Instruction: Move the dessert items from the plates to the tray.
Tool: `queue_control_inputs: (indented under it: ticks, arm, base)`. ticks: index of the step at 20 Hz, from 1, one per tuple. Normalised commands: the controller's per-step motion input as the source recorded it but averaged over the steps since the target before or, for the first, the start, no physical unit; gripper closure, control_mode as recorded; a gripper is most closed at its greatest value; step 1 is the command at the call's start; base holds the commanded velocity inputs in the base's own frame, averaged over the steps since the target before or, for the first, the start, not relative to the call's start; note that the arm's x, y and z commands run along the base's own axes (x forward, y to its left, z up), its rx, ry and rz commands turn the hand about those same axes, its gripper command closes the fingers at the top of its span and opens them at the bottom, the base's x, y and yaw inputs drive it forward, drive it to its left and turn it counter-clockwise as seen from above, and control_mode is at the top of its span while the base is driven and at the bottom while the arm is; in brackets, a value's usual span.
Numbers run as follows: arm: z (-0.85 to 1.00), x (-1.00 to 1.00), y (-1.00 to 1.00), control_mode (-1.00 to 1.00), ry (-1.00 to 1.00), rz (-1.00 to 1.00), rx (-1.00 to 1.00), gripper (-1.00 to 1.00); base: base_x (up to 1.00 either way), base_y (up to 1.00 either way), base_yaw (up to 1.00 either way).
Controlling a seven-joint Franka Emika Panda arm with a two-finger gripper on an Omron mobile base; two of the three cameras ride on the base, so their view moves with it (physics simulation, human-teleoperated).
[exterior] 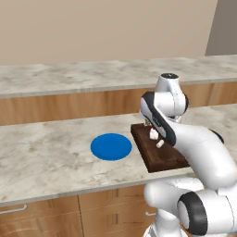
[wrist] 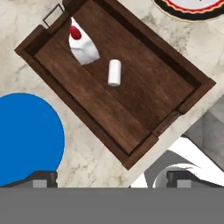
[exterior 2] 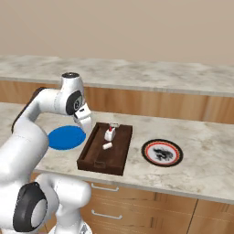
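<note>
In the right base view the dark wooden tray (exterior 2: 106,148) lies in the middle of the frame on the marble desk (exterior 2: 201,164), with the blue plate (exterior 2: 66,137) just beside its left side and the white plate with the red and dark rim (exterior 2: 162,152) near its right side, not touching it. Both dessert items are inside the tray: the white cake block with the red top (exterior 2: 109,133) stands close to the far end, and the plain pale lump (exterior 2: 107,146) lies a little nearer to the camera, near the cake but apart from it. In the hand view the tray (wrist: 144,83) runs diagonally from the upper left to the lower right, the cake (wrist: 83,46) is in its upper left part and the pale lump (wrist: 114,72) is near its centre; the blue plate (wrist: 26,140) is at the lower left and the rim of the white plate (wrist: 192,11) is at the upper right edge. Both plates carry nothing. The gripper (wrist: 111,180) is above the desk beside the tray, between the tray and the blue plate; its two finger tips are well apart at the bottom of the hand view, so it is wide and holds nothing. In the left base view the arm covers part of the tray (exterior: 157,155), and the blue plate (exterior: 111,146) is left of it.
</note>
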Motion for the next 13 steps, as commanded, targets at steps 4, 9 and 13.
queue_control_inputs:
  ticks: [4, 9, 13]
  arm:
    - [0.13, -0.45, 0.89, -1.0, -0.21, 0.0, -0.17, -1.0]
    - [0.01, -0.29, 0.91, -1.0, -0.13, 0.0, -0.16, -1.0]
    - [0.0, -0.22, 0.89, -1.0, -0.1, 0.0, -0.15, -1.0]
  base:
    - [0.0, 0.0, 0.0]
    - [0.0, 0.0, 0.0]
    - [0.0, 0.0, 0.0]
